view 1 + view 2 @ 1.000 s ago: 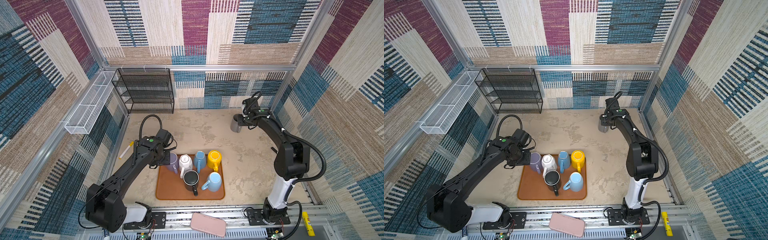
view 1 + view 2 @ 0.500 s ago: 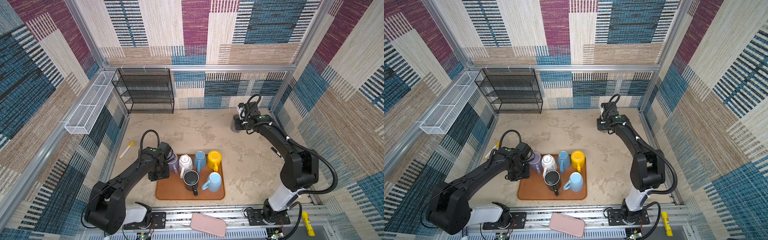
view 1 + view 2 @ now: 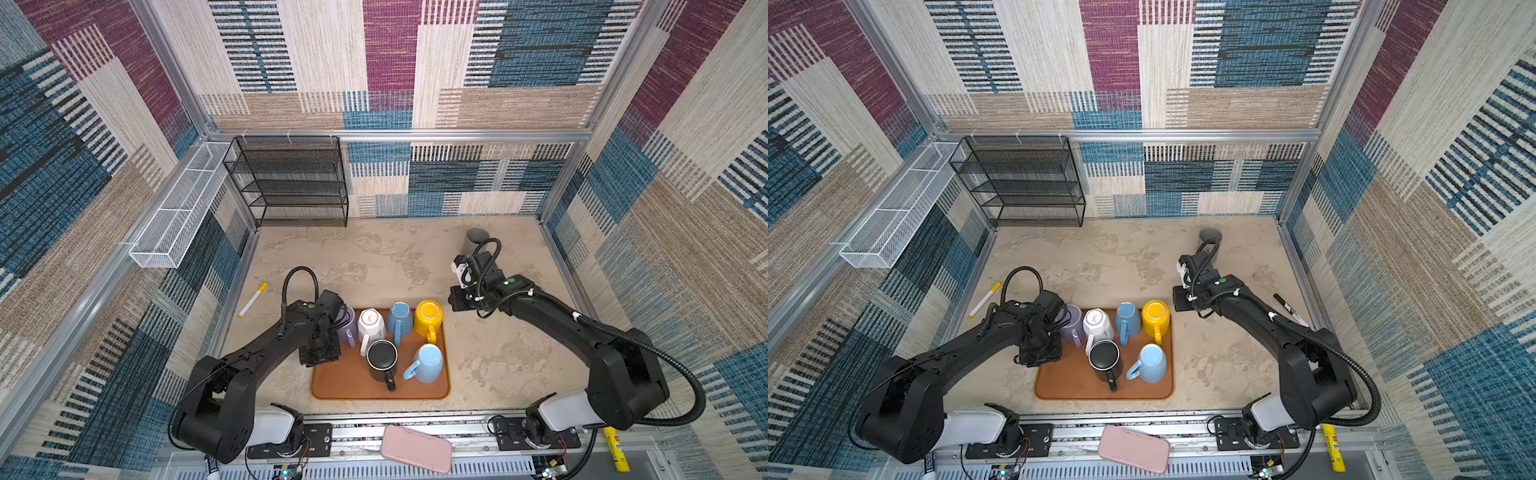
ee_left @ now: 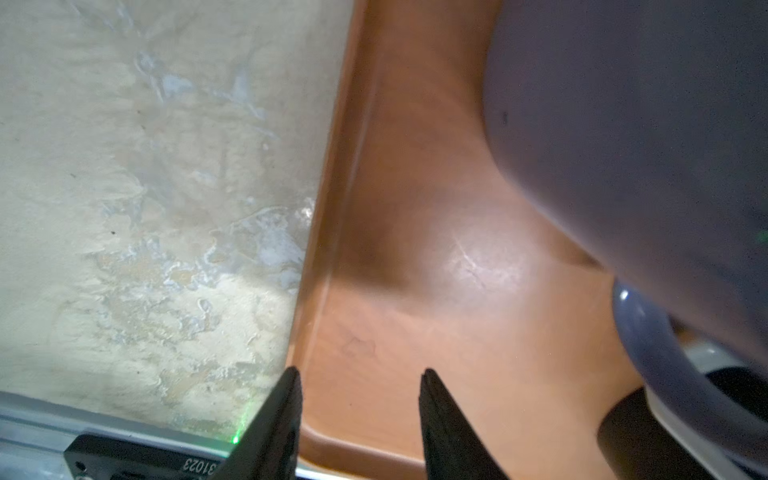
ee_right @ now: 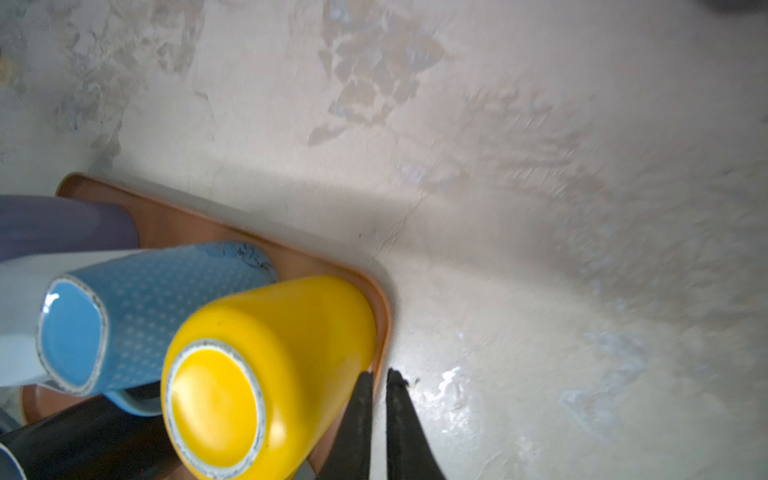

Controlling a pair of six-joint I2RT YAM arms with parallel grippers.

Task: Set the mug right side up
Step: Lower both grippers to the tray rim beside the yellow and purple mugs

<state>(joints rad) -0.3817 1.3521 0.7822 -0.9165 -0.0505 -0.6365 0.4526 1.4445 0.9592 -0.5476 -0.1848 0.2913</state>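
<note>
Lavender mug (image 4: 623, 124), pale glazed ceramic with a loop handle: stands at the far left corner of the orange-brown plastic tray (image 4: 415, 299), just beside the left gripper (image 4: 359, 372). Which way up it sits, cannot tell; the arm hides part of it in both top views.

Left gripper: jaws parted, nothing between them. One fingertip over the tray's left rim, the other over bare tray floor. No contact with the lavender mug seen from the wrist.

Right gripper (image 5: 380, 373): jaws drawn together, empty, at the tray's far right corner, just beside the glossy yellow mug (image 5: 257, 361). Yellow mug is bottom up, unglazed foot ring showing. Whether finger and mug touch, cannot tell.

Along the tray's far edge, between those two: white mug (image 3: 371, 322) and blue square-sided mug (image 3: 400, 318), both bottom up. Toward the front edge: black mug (image 3: 381, 357) and light blue mug (image 3: 428, 361).

Off the tray: grey mug (image 3: 476, 237) near the far right corner of the tabletop (image 3: 374, 257); yellow-capped marker (image 3: 252, 300) near the left edge.
</note>
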